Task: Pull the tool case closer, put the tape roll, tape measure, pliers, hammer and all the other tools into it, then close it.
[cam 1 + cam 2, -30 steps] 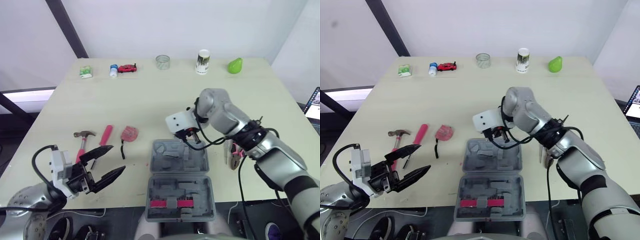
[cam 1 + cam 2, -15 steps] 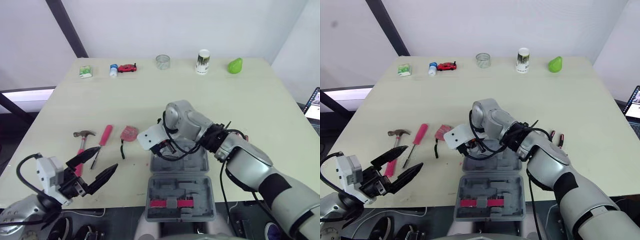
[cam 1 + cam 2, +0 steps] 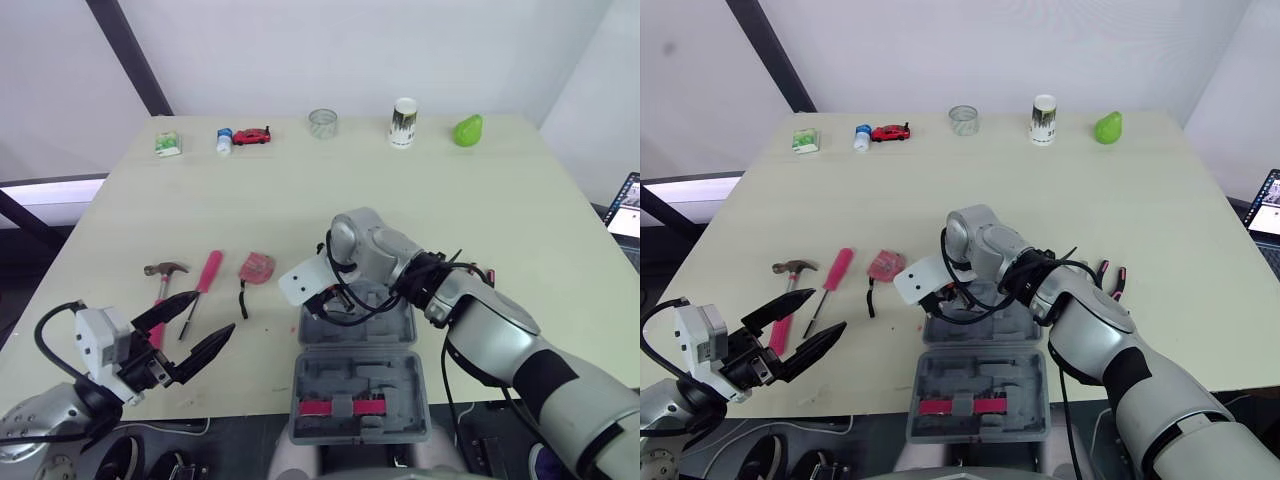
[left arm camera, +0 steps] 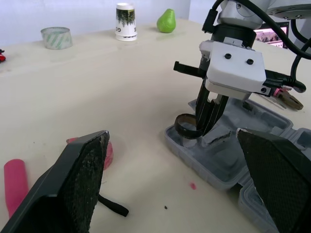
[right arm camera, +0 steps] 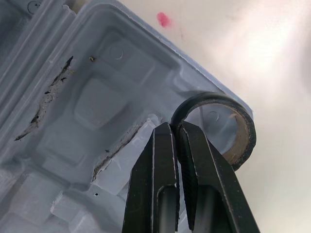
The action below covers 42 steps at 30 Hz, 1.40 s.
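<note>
Clamped right gripper [image 5: 175, 128] narrowly on tape roll [image 5: 246, 133] wall, low over tool case [image 3: 400, 395] far-left corner. Spread left gripper [image 3: 214, 312] wide, empty, left of the case. Judged hammer [image 3: 163, 272], tape measure [image 3: 257, 267], pliers [image 3: 1110, 275] unpacked, case unclosed.

The tool case [image 3: 360, 385] is grey moulded plastic, matt and scuffed in its recesses. The tape roll [image 5: 216, 97] is glossy black over a brown cardboard core. The left gripper [image 4: 172, 132] has rough, grainy black fingers [image 4: 82, 179]; the right gripper [image 5: 175, 127] has smooth black fingers [image 5: 163, 165]. The surface [image 3: 300, 190] is pale and matt.
</note>
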### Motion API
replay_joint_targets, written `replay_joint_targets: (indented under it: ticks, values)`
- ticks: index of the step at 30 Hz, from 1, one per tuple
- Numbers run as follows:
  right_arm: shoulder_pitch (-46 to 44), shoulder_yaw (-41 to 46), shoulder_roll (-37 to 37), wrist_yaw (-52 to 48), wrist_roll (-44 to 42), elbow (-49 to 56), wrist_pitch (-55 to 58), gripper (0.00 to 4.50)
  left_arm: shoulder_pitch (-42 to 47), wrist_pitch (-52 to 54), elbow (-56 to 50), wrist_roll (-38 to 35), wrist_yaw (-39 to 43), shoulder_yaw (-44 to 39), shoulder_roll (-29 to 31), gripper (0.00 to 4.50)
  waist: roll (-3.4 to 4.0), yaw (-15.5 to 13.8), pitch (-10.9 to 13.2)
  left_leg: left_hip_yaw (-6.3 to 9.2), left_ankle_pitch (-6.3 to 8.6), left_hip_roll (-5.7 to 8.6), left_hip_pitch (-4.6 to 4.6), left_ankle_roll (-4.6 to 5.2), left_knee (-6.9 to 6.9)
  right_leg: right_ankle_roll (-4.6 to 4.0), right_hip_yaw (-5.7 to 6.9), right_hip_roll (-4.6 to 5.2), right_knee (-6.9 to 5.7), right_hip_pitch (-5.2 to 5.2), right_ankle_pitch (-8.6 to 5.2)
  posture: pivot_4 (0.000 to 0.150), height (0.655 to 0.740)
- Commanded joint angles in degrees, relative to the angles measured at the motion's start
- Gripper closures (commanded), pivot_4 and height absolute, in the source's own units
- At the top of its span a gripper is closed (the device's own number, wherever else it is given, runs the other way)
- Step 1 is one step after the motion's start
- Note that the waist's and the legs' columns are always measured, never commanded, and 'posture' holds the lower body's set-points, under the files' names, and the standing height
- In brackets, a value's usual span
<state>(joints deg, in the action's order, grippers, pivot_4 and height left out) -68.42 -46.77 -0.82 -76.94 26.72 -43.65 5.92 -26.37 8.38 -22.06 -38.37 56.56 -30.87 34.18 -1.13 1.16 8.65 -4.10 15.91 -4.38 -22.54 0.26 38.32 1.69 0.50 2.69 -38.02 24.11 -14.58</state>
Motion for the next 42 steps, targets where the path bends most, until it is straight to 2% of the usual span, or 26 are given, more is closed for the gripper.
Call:
replay_joint_targets:
  ticks: [1,27,42]
  values:
    - [-0.1,0.6,-0.3,0.8,0.4,-0.4,-1.3,4.44,-0.7,-0.1,-1.3,-0.1,0.0,-0.8,0.5,0.0,0.0,0.0,0.0,0.0,0.0,0.0,-0.01,0.0,0.0,0.0,0.0,0.0,0.0,0.01,0.0,0.15,0.74]
    - [-0.5,2.0,-1.2,2.1,0.1,-2.6,-3.1,4.44,1.7,0.8,-1.0,0.9,-1.1,0.8,1.2,0.0,0.0,0.1,0.0,0.07,0.0,0.08,-0.15,-0.02,0.0,0.0,0.12,0.15,0.01,0.04,0.0,0.15,0.74]
    - [-0.2,2.3,-1.4,1.8,-0.4,-2.4,-3.0,4.44,3.0,2.1,-1.1,1.0,-1.4,1.4,2.0,0.0,0.07,0.1,0.0,0.87,-0.04,0.2,-0.36,-0.11,-0.01,-0.12,0.7,0.19,0.06,-0.25,-0.18,0.15,0.74]
